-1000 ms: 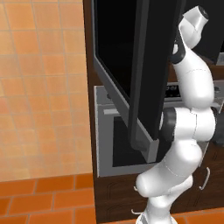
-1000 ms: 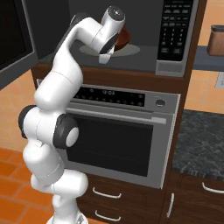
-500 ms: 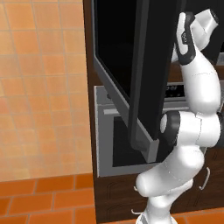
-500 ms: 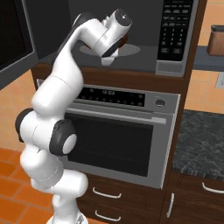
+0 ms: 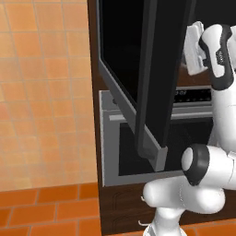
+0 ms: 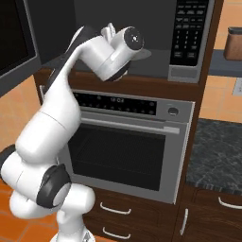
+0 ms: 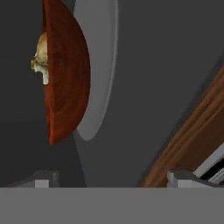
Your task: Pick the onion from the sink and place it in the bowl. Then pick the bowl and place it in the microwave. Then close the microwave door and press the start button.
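Both tool (image 7: 113,178) fingers stand apart from the bowl (image 7: 65,74).

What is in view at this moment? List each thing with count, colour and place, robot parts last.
bowl: one, reddish-brown, on the grey turntable inside the microwave
onion: one, yellowish-tan, in the bowl
turntable: one, light grey, round, microwave floor
microwave: one, black keypad panel, grey frame, built in above the oven
microwave door: one, black glass, swung open
oven: one, steel with dark glass, below the microwave
drawers: dark brown, silver handles, under the oven
countertop: one, dark speckled, right of the oven
arm: one, white, dark joints
pincer: one, open, clear of the bowl
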